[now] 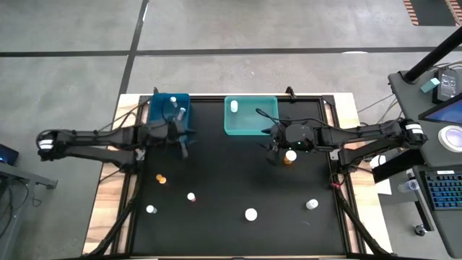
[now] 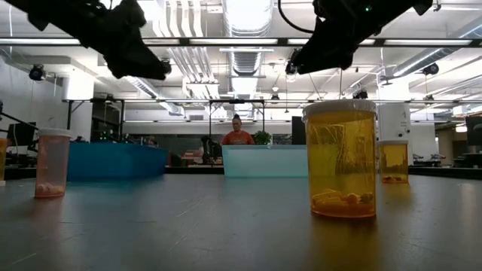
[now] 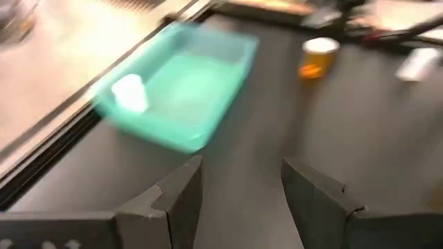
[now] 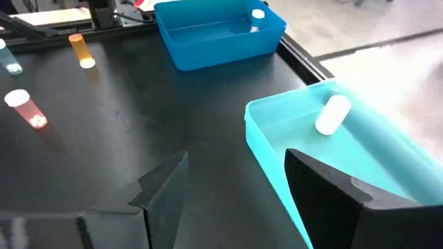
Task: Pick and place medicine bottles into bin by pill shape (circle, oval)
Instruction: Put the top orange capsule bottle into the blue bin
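Several medicine bottles stand on the black table: an amber one [image 1: 290, 157] beside my right gripper [image 1: 274, 150], an orange one [image 1: 161, 178], and white-capped ones [image 1: 191, 196], [image 1: 250, 214] nearer the front. A white bottle [image 4: 332, 114] lies in the teal bin [image 1: 249, 117]. Another bottle [image 4: 257, 15] stands in the blue bin [image 1: 170, 108]. My left gripper [image 3: 242, 166] hovers open by the blue bin's near right corner, with nothing between its fingers. My right gripper [image 4: 237, 158] is open and empty above the teal bin's near edge.
The two bins stand side by side at the table's far edge. More bottles [image 1: 150, 210], [image 1: 312, 204] stand near the front corners. In the low view an amber bottle [image 2: 340, 158] stands close to the camera. A person [image 2: 238, 134] is in the room behind.
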Robot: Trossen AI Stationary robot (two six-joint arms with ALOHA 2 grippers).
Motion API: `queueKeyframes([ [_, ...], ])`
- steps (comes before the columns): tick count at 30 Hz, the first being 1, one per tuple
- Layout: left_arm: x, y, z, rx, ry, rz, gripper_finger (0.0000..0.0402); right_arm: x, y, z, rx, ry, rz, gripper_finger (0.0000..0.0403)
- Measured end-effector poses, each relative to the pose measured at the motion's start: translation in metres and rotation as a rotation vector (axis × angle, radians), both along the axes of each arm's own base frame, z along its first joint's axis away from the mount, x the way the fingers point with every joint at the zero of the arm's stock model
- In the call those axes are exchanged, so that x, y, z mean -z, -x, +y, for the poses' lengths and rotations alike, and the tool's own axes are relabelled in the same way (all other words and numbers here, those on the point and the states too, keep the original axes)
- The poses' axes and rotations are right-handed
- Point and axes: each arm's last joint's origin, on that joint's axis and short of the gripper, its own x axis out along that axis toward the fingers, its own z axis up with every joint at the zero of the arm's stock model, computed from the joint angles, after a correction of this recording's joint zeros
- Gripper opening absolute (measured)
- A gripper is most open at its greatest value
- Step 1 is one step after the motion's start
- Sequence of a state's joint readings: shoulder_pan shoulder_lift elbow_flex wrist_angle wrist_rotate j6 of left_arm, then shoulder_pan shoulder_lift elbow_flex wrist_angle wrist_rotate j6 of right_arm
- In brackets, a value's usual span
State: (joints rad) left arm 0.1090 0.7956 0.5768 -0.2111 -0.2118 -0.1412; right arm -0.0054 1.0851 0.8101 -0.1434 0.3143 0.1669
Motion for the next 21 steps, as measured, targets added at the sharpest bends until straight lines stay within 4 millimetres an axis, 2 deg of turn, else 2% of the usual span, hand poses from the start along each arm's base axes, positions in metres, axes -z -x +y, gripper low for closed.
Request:
queueKeyframes([
  [3,0.003,0.003,-0.012,0.113,-0.058,-0.052,0.0178,0.004,0.000,0.000,0.031,-0.055,0.011,0.0233],
  [7,0.003,0.006,-0.019,0.181,-0.137,-0.118,0.0178,0.009,0.002,0.000,0.095,-0.171,0.022,0.0233],
  [13,-0.001,0.011,-0.020,0.228,-0.245,-0.143,0.0178,0.013,0.007,0.003,0.153,-0.352,0.082,0.0233],
  [21,-0.001,0.013,-0.020,0.245,-0.299,-0.135,0.0178,0.012,0.017,0.004,0.276,-0.539,0.204,0.0233],
])
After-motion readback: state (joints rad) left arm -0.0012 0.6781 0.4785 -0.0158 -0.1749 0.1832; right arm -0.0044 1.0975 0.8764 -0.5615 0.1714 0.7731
